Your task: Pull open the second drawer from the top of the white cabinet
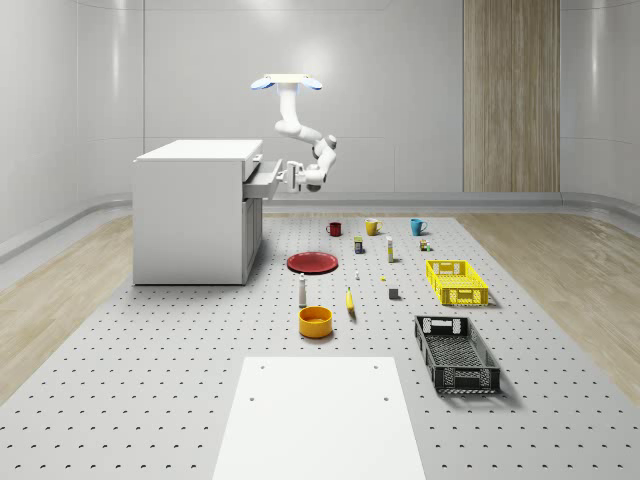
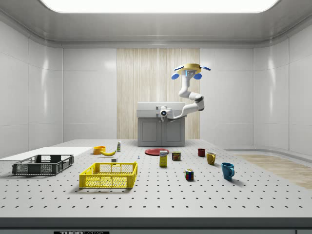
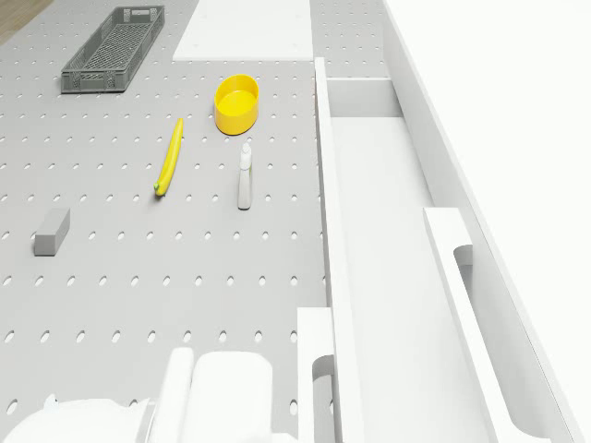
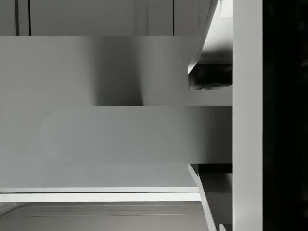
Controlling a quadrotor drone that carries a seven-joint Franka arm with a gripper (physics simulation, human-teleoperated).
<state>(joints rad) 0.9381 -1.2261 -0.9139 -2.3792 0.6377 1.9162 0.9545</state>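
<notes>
Jaws first: you cannot tell if they are apart or clamped, for the pictures do not show it. They sit right at the front of the drawer, by its handle.

Look at the big things next. The white cabinet (image 1: 190,215) stands on the worktop (image 1: 150,350), at the whole-scene view's left. Its second drawer (image 3: 369,231) sticks out from the front, and from the drone view you can see down into it. It looks bare inside. The top drawer's handle (image 3: 452,245) sits back against the cabinet, so that one looks closed.

So I think most of the job is done. The drawer is out a good way. You may only need to pull a bit more, if it can slide further, and then let go.

Now the robot. The drone (image 1: 287,83) hovers in the air, higher than the cabinet and just out in front of it. The arm (image 1: 298,125) hangs down from it, bends at the elbow, and reaches back in sideways toward the drawer front. The wrist is level, close up to the drawer's handle (image 3: 319,369).
</notes>
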